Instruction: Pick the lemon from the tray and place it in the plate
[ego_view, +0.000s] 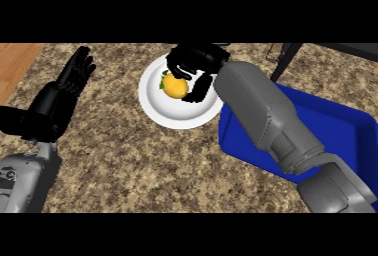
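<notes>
The speckled brown granite counter (148, 170) fills most of the frame, and it is the single largest thing in view. A strip of orange wood surface (16, 62) shows at the upper left edge, beside the counter.

Next in size is one blue tray (347, 130), lying at the right of the frame with its near corner toward the centre. Much of it is covered by the right forearm (269, 120), a grey limb that runs from the lower right corner up toward the top centre. A second grey forearm, the left forearm (22, 180), enters at the lower left.

There is one white plate (173, 112), round, lying on the counter just left of the tray in the upper middle of the frame.

Two black hands show. The left hand (70, 82) stands in the upper left with its fingers straight and spread, touching nothing. The right hand (193, 62) sits over the upper part of the plate, fingers and thumb curled round the lemon.

One lemon (175, 86) is in view, yellow with a small dark green bit at its left end. It is above the plate's inner surface, inside the plate's rim and not in the tray; whether it touches the plate cannot be told.

A dark angled bar (284, 62) crosses the upper right, above the tray.

No writing, brand or label can be read anywhere.
</notes>
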